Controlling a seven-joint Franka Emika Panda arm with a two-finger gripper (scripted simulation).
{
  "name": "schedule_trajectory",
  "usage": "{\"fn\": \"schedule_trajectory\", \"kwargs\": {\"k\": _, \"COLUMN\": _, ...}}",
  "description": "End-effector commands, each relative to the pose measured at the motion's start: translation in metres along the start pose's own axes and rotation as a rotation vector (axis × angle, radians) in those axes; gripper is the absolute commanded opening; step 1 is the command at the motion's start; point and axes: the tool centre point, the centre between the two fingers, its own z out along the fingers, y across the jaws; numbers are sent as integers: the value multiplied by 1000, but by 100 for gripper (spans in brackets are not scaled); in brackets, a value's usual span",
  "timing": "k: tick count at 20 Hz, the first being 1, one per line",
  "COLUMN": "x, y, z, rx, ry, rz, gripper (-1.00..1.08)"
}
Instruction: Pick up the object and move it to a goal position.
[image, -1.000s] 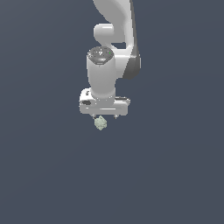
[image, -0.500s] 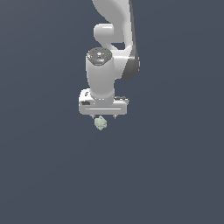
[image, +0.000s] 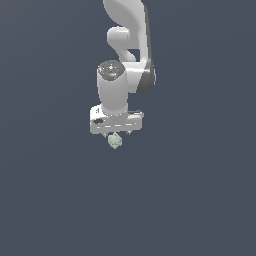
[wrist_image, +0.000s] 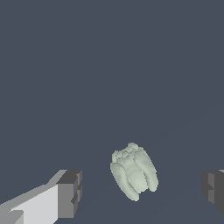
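Pale greenish-white lumpy chunk (wrist_image: 134, 172) lies between the gripper's (wrist_image: 140, 192) two dark finger pads (wrist_image: 70, 194), touching neither; the fingers are spread wide and released. In the exterior view the chunk (image: 115, 141) sits just beneath the white gripper (image: 116, 134) of the downward-pointing Panda arm (image: 127, 75).

Flat even render light, sharp, shadowless.

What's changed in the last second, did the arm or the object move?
Almost nothing. The gripper sits a touch lower over the object than a second ago; the shift is slight. The object has not moved. In the wrist view the fingers stand apart on either side of the object without touching it, so nothing has been taken hold of.
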Motion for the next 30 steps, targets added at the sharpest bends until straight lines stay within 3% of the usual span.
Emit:
{"fn": "schedule_trajectory", "kwargs": {"k": 1, "x": -5, "y": 2, "z": 7, "rx": 0, "ry": 0, "rz": -52, "gripper": 100}}
{"fn": "schedule_trajectory", "kwargs": {"k": 17, "x": -39, "y": 14, "z": 54, "rx": 6, "ry": 5, "rz": -409, "gripper": 100}}
{"fn": "schedule_trajectory", "kwargs": {"k": 30, "x": -49, "y": 15, "z": 64, "rx": 9, "ry": 7, "rz": -496, "gripper": 100}}
